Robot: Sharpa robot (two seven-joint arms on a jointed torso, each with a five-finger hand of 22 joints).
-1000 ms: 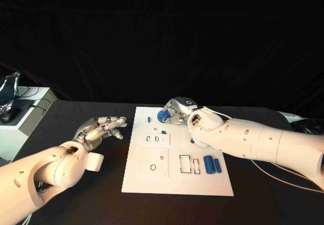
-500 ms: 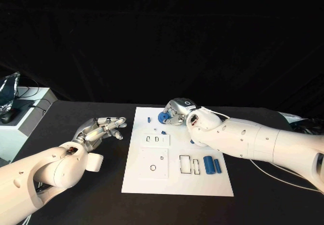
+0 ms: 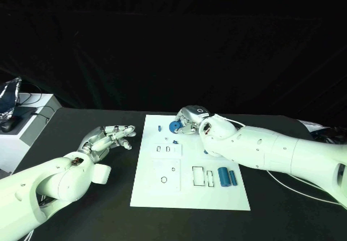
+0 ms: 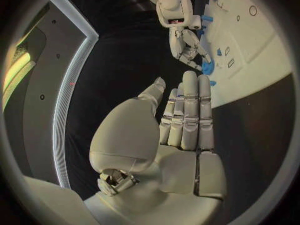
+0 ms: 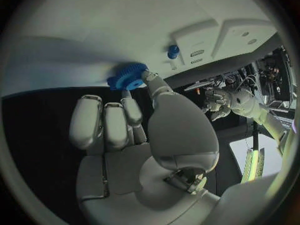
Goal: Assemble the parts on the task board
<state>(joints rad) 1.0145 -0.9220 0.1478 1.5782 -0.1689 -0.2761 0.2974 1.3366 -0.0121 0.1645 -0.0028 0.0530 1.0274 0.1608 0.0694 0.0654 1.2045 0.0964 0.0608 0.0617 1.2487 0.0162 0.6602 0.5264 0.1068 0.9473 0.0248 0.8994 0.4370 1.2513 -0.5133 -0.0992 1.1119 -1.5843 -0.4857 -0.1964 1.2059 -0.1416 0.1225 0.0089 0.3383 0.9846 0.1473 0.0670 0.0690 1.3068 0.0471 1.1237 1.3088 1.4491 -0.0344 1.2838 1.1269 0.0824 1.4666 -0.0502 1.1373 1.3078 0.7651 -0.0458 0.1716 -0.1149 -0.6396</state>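
The white task board lies in the middle of the black table. At its far end my right hand pinches a blue gear between thumb and fingertips; the right wrist view shows the gear held just over the board. A small blue peg stands next to it, also seen from the wrist. Two blue cylinders lie on the board's right side. My left hand hovers left of the board, fingers straight and holding nothing.
The board has rectangular recesses and a round hole. A white stand with dark items sits at the table's far left. A cable trails on the table under my right arm.
My right hand has sunk very slightly with the gear at the board's far end. The left hand has barely moved.
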